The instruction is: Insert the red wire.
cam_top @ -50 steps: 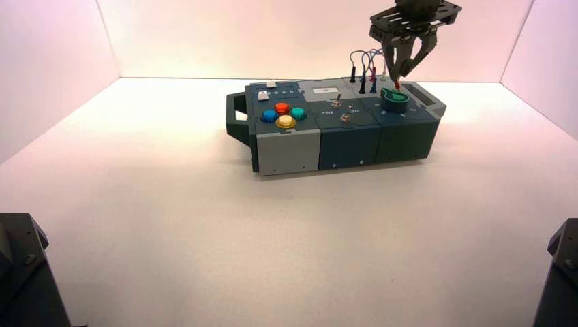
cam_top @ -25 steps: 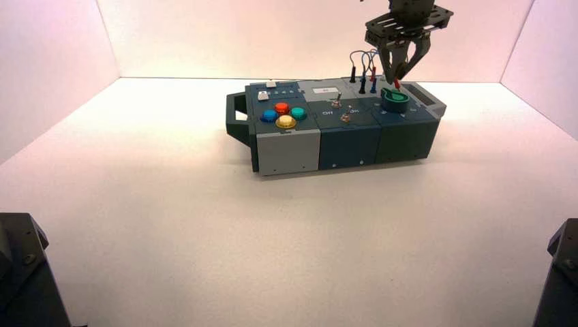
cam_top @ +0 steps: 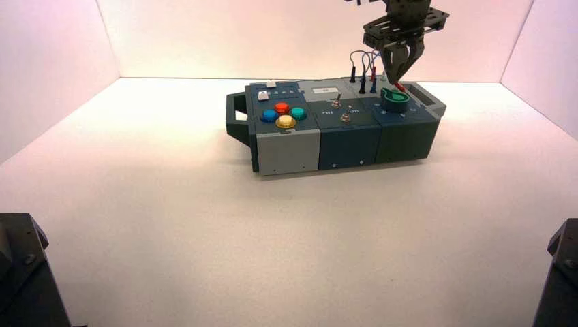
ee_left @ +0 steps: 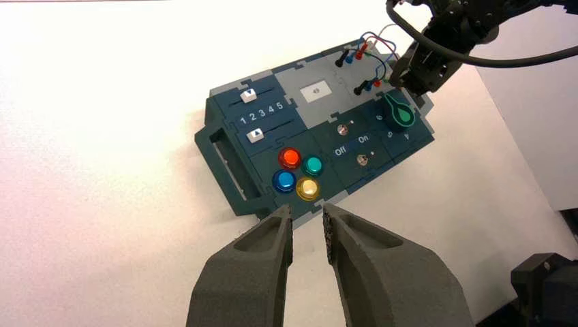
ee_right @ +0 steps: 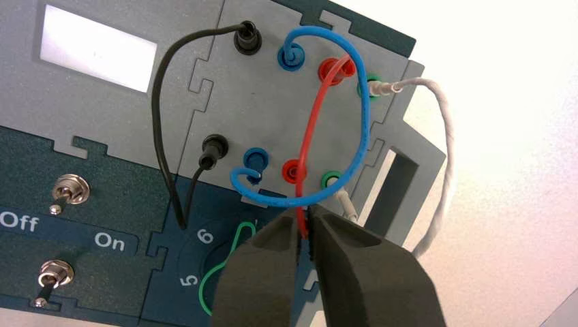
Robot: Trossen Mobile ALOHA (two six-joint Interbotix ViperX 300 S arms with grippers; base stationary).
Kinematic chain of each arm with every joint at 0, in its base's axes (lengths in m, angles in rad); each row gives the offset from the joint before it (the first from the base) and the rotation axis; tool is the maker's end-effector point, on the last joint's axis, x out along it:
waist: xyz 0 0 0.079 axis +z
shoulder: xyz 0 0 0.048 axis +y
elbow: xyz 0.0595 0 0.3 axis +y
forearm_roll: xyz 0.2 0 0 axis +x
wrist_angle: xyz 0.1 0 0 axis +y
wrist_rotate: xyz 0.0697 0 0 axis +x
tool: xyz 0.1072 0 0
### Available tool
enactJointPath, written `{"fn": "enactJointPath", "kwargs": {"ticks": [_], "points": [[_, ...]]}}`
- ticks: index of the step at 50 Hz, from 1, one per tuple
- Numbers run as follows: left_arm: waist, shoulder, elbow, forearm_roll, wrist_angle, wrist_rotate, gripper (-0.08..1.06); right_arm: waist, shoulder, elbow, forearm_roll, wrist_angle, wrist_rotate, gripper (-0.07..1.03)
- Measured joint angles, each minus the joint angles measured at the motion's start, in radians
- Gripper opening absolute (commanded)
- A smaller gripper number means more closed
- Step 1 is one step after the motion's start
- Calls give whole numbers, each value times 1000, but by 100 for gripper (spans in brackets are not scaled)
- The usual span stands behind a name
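Red wire (ee_right: pixel 311 126): one end is seated in the red socket (ee_right: pixel 345 69) of the outer row, on the light grey panel (ee_right: pixel 266 102) at the far right of the box (cam_top: pixel 347 143). The wire runs above the inner red socket (ee_right: pixel 290 172), passes under the blue wire (ee_right: pixel 364 109), and its other end lies at the fingertips of the right gripper (ee_right: pixel 305 216).

Right gripper: closed on the free end of the red wire, positioned over the far right part of the box, near the green-marked knob (cam_top: pixel 394 101). In the high view, the red end projects at a tilt beneath the fingertips.

Left gripper (ee_left: pixel 308 210): open, idle, on the near side of the box.

Change from the earlier frames: the right gripper's fingers, spread one second ago, have come together. The gripper has shifted slightly to the left, and the red end is more tilted. The box has kept its position.
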Motion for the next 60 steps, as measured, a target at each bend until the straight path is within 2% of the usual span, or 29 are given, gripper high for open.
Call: {"fn": "enactJointPath", "kwargs": {"ticks": [25,44,60], "points": [[0,-2,2,0,0,0,27,2,-43,-17,6,6,2,-2],[0,-2,2,0,0,-2,27,2,-46,-52,130,-40,3,-2],[0,-15,2,2,0,0,27,2,-43,-57,141,-69,6,-2]]}}
